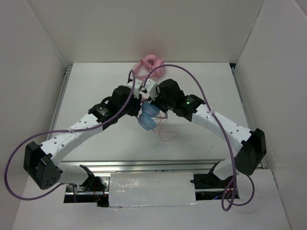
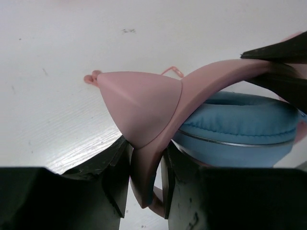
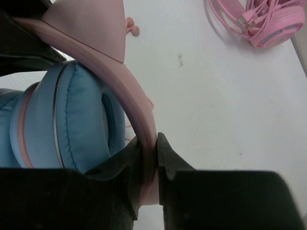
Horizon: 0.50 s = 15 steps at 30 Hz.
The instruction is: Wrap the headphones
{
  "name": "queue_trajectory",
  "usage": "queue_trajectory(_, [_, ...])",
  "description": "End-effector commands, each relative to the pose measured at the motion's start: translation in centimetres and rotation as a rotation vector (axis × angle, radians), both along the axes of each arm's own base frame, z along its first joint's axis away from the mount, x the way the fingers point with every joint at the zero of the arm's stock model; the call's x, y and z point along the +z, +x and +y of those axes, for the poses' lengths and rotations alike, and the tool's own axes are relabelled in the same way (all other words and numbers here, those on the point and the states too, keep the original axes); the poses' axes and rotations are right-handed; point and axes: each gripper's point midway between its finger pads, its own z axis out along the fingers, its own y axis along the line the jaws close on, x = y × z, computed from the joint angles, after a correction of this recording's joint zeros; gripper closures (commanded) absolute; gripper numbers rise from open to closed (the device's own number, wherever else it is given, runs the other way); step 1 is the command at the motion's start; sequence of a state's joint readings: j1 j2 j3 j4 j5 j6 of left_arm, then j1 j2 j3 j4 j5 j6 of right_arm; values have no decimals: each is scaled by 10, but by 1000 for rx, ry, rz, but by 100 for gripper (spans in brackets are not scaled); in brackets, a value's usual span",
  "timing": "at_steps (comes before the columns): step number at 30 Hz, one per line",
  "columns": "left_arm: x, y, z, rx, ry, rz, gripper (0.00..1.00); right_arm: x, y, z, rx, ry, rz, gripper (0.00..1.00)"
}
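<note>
The headphones (image 1: 147, 119), with light blue ear cups (image 3: 72, 120) and a pink headband (image 2: 216, 79), are held up over the middle of the table between both grippers. My left gripper (image 2: 146, 158) is shut on the headband just below a cat ear (image 2: 139, 105). On another stretch of the same band my right gripper (image 3: 148, 143) is shut, its fingers pressing both sides. The thin pink cable (image 1: 168, 136) trails loose on the table to the right of the cups. In the top view the two grippers, left (image 1: 140, 101) and right (image 1: 153, 103), meet above the cups.
All-pink headphones (image 1: 152, 64) with a coiled cable lie at the far edge of the table, also in the right wrist view (image 3: 268, 24). White walls enclose the table on three sides. Purple arm cables loop over both arms.
</note>
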<state>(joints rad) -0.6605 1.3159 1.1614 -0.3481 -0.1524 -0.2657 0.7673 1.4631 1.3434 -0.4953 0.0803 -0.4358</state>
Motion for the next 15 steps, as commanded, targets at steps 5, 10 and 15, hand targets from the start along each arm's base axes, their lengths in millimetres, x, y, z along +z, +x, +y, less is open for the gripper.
queue_trajectory(5, [26,20,0,171,24,-128,100,52,-17,38,36,267,-53,59])
queue_trajectory(10, [34,23,-5,181,1,-135,100,74,-20,39,37,368,-124,32])
queue_trajectory(15, [53,27,-8,174,-44,-191,100,112,-24,29,-1,521,-196,0])
